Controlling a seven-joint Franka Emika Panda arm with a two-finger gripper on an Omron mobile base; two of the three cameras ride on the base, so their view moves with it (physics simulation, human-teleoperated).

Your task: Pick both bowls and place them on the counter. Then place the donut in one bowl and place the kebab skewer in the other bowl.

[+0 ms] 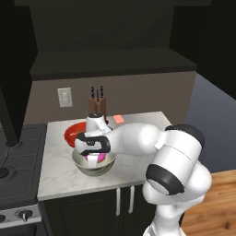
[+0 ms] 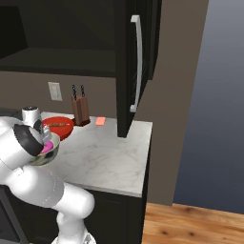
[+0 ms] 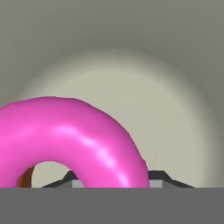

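Donut [image 3: 74,140] sits pinched in the gripper [image 1: 96,156] inside the cream-grey bowl [image 1: 94,167] near the counter's [image 1: 138,120] front edge; next, release it and lift clear.

Bright pink donut [image 3: 74,140], cream-grey bowl [image 1: 92,167], glossy red bowl [image 2: 58,126], white-grey veined marble counter [image 2: 107,159].

A pink-iced donut [image 3: 74,140] sits inside the cream-grey ceramic bowl [image 1: 92,167] on the marble bench [image 1: 133,124]; behind it, the red bowl [image 2: 59,127] holds the kebab skewer [image 2: 58,125].
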